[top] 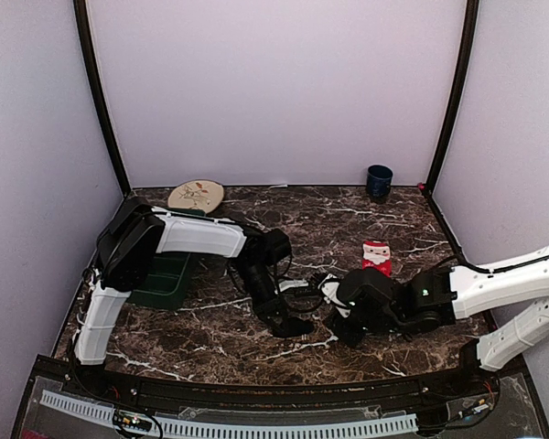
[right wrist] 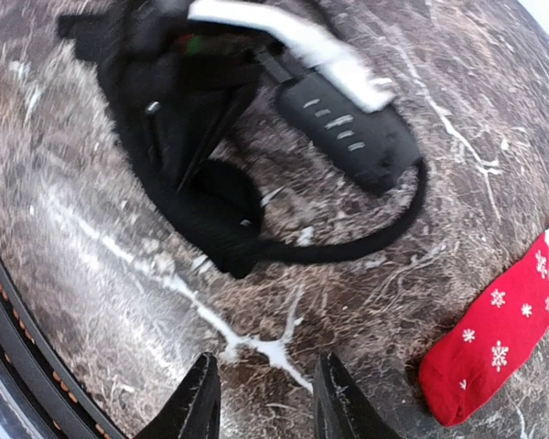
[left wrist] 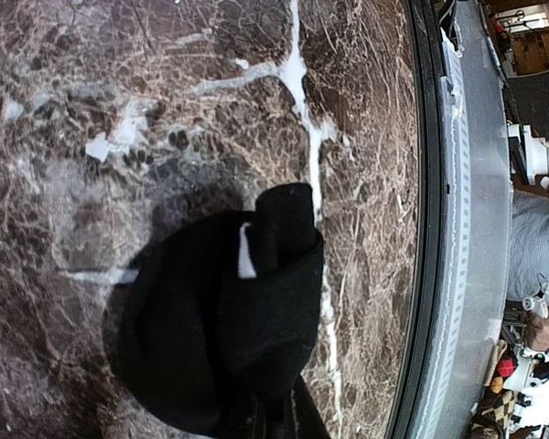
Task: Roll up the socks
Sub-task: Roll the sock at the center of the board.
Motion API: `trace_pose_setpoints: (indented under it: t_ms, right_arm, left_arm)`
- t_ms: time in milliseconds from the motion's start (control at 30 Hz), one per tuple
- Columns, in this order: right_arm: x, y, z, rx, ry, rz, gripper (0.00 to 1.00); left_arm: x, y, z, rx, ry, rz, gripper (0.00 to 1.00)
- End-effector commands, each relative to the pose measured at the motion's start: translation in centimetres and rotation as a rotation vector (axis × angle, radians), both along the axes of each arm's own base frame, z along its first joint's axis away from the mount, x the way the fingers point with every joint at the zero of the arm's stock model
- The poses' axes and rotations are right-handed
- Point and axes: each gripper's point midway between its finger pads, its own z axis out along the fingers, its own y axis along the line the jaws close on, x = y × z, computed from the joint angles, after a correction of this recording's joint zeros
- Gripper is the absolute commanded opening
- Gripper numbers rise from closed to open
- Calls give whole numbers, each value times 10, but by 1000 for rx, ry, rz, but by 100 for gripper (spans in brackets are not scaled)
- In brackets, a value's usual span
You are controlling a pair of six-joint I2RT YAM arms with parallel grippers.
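Left gripper [top: 284, 316] clamped on black sock [left wrist: 220, 329], right gripper [right wrist: 265, 402] parted, empty, red sock [top: 376, 256] at three o'clock, green bin [top: 165, 291] at nine, contents hidden, blue cup [top: 379, 181] at one

Your black sock [left wrist: 215, 320] is bunched into a rumpled, folded lump on the table [top: 210, 343]. A sliver of white stripe shows in one crease. It sits toward the middle, nearer the front edge than the back. Your red sock [right wrist: 494, 338] lies flat and stretched out, well apart from the black one, further back and to the right. White snowflakes dot it. Its white-trimmed top points toward the back wall and its toe toward the front.
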Motion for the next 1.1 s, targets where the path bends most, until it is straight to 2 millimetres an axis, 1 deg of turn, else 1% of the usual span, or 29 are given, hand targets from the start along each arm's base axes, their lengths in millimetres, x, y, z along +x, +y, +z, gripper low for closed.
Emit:
trace_pose_setpoints:
  t_ms: [0,167,400,600,633,700,833,933,1067]
  right_arm:
    - [-9,15,2,-44,-60,79,34]
    - [-20,32,-10,-123,-92,204,36]
    - [-20,50,-22,-193,-134,305,42]
    - [-17,58,-35,-250,-165,365,48]
    - [-17,61,-34,-248,-171,374,48]
    - [-16,64,-46,-282,-169,393,49]
    - [-13,68,-55,-310,-187,419,50]
    - [-7,68,-59,-323,-189,419,50]
    - [2,67,-60,-333,-200,413,50]
  left_arm:
    - [-7,17,-27,119,37,3,0]
    - [-6,16,-29,124,52,8,0]
    - [-8,15,-27,113,96,21,0]
    - [-6,15,-26,107,107,27,0]
    - [-6,14,-26,105,108,28,0]
    - [-5,14,-25,101,111,31,0]
    - [-6,14,-26,102,123,33,0]
    - [-6,14,-26,102,126,34,0]
    - [-5,14,-26,99,135,39,0]
